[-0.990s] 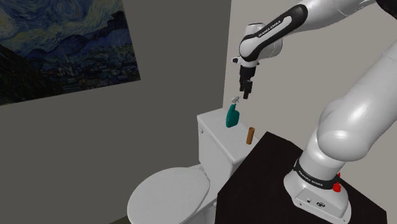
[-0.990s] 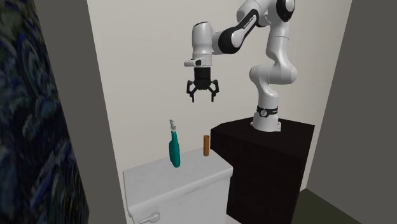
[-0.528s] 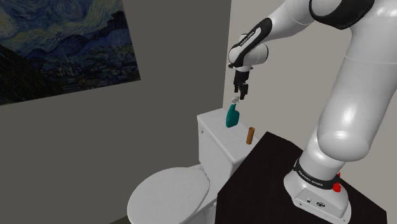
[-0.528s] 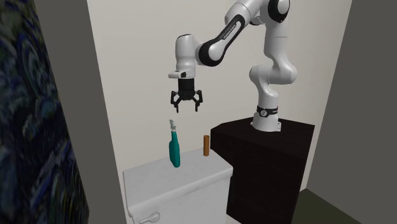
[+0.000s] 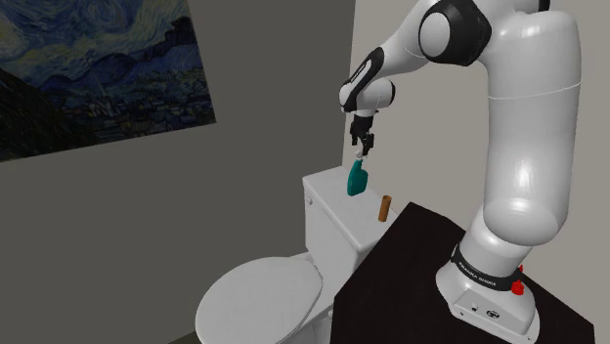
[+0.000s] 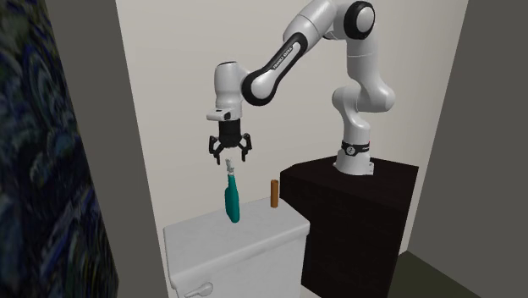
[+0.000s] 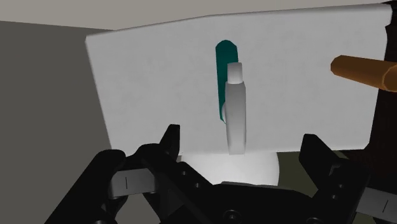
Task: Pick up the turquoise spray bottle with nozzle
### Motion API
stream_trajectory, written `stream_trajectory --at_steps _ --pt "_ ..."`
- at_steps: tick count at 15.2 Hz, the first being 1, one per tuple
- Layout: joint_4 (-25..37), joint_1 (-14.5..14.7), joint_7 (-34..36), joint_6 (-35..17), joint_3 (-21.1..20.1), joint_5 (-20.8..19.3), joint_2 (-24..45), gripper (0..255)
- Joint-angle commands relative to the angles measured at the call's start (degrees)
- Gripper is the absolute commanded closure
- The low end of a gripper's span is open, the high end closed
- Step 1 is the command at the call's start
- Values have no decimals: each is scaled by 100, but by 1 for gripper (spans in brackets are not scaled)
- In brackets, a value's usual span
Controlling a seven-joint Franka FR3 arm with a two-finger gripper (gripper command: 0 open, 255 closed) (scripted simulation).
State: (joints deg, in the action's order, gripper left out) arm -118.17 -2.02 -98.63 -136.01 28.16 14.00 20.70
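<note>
The white robot arm with dark joints (image 5: 518, 117) stands on its black box stand (image 5: 401, 264) and reaches over to the white toilet (image 5: 259, 298) just beside the stand. On the flat white lid of the toilet tank (image 6: 211, 233) stand two things. The bigger one is the turquoise spray bottle with a pale grey nozzle (image 6: 232, 203); it stands upright, with its long axis vertical and the nozzle on top. The black two-finger pincer (image 6: 229, 158) hangs directly above it and points straight down. Its fingers are spread apart and hold nothing, and the tips are about level with the top of the nozzle. In the wrist view the grey nozzle (image 7: 235, 114) lies between the two fingers, close to the middle, and neither finger touches it. I judge that the coming move is a straight descent along the axis of the bottle, so that the fingers come on both sides of the neck or the body and then close. The small brown cylinder (image 6: 274, 194) stands upright near the bottle, on the side of the stand, but apart from it. It seems to be outside the path of the fingers. The wall behind the tank is close, so a sideways drift could tip the thin bottle.
</note>
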Motion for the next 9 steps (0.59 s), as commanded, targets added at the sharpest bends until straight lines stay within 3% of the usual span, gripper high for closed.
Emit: stream_trajectory --at_steps 1,7,8,9 --pt "22 -41 -74 -96 -53 84 128 0" --pt "0 -129 -201 -358 -171 275 394 0" --pt "-15 -126 -200 -363 -168 272 385 255" --pt "-16 -126 -199 -363 -168 272 384 255"
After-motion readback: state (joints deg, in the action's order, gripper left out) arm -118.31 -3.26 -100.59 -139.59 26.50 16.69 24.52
